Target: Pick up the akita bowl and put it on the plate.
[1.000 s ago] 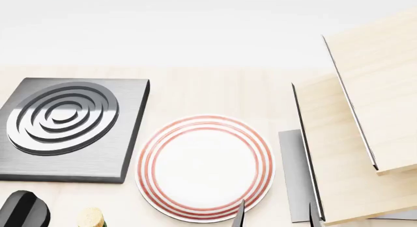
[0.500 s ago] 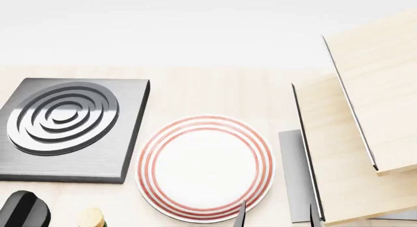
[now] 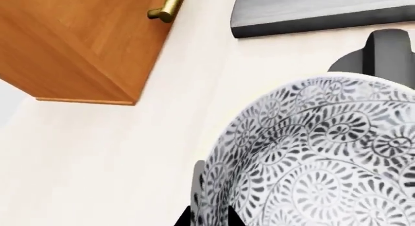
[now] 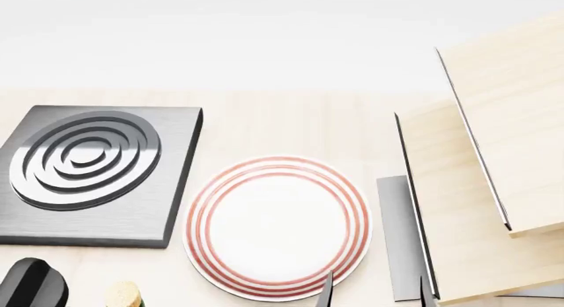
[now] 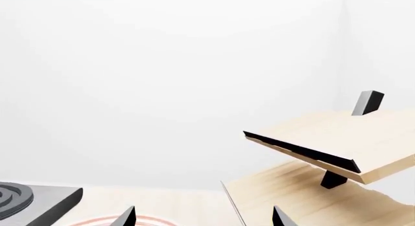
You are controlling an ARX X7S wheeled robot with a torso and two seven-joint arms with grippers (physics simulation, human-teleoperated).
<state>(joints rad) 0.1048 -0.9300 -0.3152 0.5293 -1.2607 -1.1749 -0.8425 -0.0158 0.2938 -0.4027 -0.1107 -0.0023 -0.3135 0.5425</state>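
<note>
Deep grey-flowered white akita bowl (image 3: 324, 158) sitting between left gripper (image 3: 211, 197) fingers, grip unclear; right gripper (image 4: 374, 290) fingers apart near red-ringed white plate (image 4: 277, 228).

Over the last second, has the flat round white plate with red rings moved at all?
No. In the head view the flat round white plate with red rings sits just as it did beside the dark square burner, same gap, same spot.

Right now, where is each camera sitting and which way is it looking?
Head view: up on the head, looking down at the plate and burner; the right gripper tips peek in below.
Left wrist view: by the left gripper, close over the akita bowl.
Right wrist view: by the right gripper, facing the wooden shelf.
Shared: head and right wrist views both show plate and burner.
</note>
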